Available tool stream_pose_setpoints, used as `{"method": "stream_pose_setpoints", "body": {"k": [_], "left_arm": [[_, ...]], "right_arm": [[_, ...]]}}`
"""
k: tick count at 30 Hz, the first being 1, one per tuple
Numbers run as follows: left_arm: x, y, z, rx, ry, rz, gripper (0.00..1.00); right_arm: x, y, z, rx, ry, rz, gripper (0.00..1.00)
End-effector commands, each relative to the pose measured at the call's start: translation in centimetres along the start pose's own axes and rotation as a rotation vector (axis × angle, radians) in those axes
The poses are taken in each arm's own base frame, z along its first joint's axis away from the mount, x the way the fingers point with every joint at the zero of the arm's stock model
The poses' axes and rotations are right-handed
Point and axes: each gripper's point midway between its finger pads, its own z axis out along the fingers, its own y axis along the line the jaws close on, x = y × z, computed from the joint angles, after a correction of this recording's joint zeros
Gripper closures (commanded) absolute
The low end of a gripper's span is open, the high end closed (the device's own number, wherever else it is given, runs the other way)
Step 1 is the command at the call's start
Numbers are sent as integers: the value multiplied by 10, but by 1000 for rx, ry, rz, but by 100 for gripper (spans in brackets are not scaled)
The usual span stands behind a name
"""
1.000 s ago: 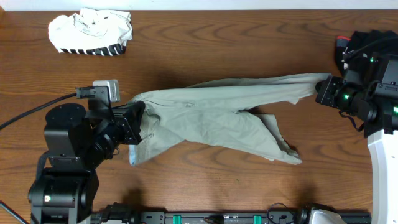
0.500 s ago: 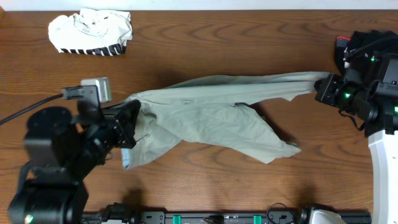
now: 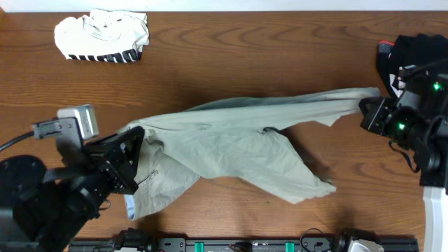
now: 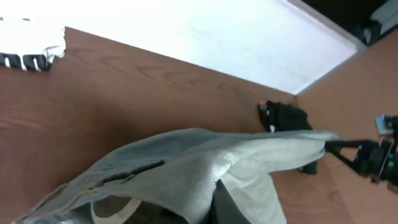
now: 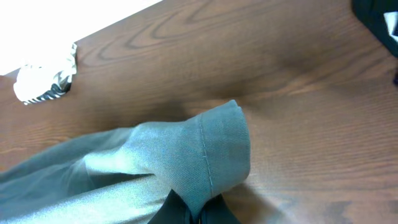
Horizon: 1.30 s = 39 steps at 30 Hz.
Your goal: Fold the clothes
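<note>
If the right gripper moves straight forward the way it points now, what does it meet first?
The khaki garment it holds: the cloth bunches directly ahead of the right gripper. Past it, probably only wooden table, though depth is unclear.

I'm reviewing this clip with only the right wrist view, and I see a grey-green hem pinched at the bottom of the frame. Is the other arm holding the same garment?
Observer: Yes. Overhead, the left gripper is shut on the opposite end of the khaki garment, which spans between both arms.
Operator: Is it spread flat?
Observer: No. Its top edge runs between the grippers, but a loose leg trails off toward the front of the table.
Operator: Where does my arm sit?
Observer: The right gripper is near the table's right edge, shut on that hem.
</note>
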Motion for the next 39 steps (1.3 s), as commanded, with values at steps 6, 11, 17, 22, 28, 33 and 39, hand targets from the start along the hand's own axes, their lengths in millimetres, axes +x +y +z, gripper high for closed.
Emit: {"method": "stream_pose_setpoints", "body": {"k": [6, 11, 17, 22, 28, 33, 39], "left_arm": [[-26, 43, -7, -251, -149, -224, 94], [-30, 71, 28, -377, -87, -271, 94], [-36, 116, 103, -536, 26, -296, 94], [-41, 157, 179, -622, 73, -296, 94], [-25, 204, 265, -663, 137, -297, 73], [4, 232, 296, -711, 229, -290, 36], [-1, 225, 286, -695, 245, -214, 14]], "right_arm": [[-19, -16, 5, 93, -55, 57, 99], [-25, -29, 45, 110, 11, 137, 99], [-35, -50, 109, 130, 74, 178, 99], [-43, -62, 163, 124, 81, 172, 98], [-28, -75, 226, 146, 138, 147, 61], [-14, -88, 251, 236, 164, 66, 16], [-16, -79, 230, 243, 162, 49, 13]]}}
